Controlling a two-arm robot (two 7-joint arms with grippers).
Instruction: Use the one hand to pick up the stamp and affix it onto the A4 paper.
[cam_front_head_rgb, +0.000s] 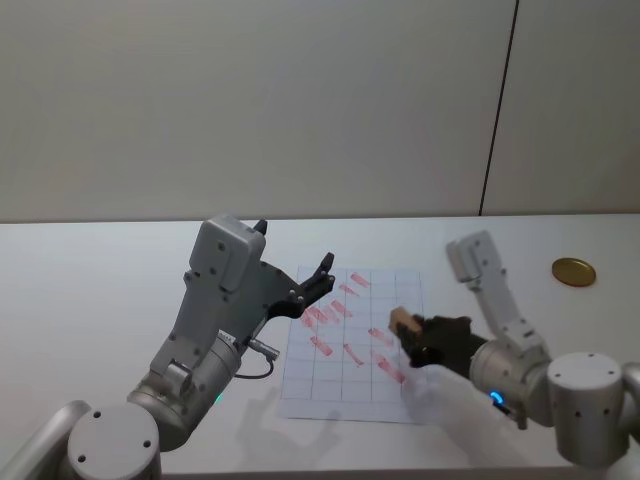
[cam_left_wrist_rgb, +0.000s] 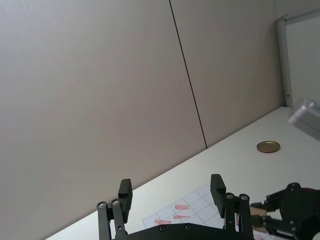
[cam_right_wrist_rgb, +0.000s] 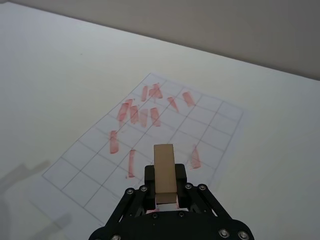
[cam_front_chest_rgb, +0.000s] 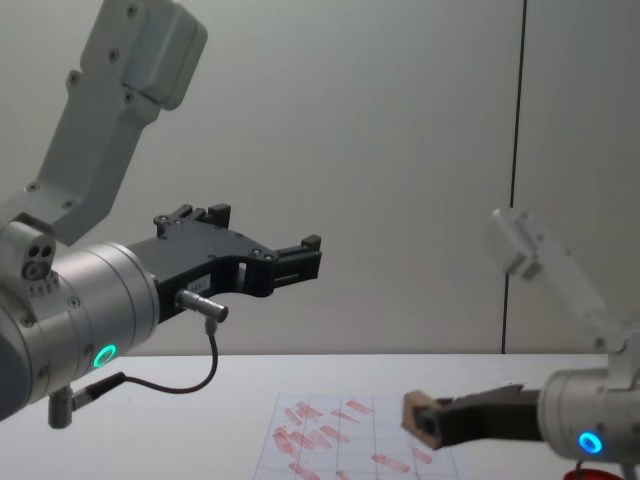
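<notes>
Stamp (cam_right_wrist_rgb: 164, 170) is clamped in your right gripper (cam_right_wrist_rgb: 165, 180), which closes on its lower end from both sides. It is a small block of light-tan wood, plain and matte, with square edges and flat faces. In the right wrist view it looks longer than it is wide, and it juts out past the black fingers.

In the head view you see the stamp (cam_front_head_rgb: 403, 322) over the right-hand columns of the A4 paper (cam_front_head_rgb: 340, 375). It does not touch the sheet but hangs above it. In the chest view the block (cam_front_chest_rgb: 424, 416) is at the tip of the gripper, which reaches in level from the right.

The paper is a thin white sheet ruled with a faint grey grid, lying flat on the smooth white table (cam_front_head_rgb: 100, 280). Smeared red rectangular prints are scattered over its middle cells, some of them slanted.

Your left gripper (cam_left_wrist_rgb: 171, 185) is raised well above the table on the left, with its two flat black fingers spread wide and nothing between them. A round brass-coloured disc (cam_front_head_rgb: 573, 271) lies flat on the table, well apart from the paper to the right.
</notes>
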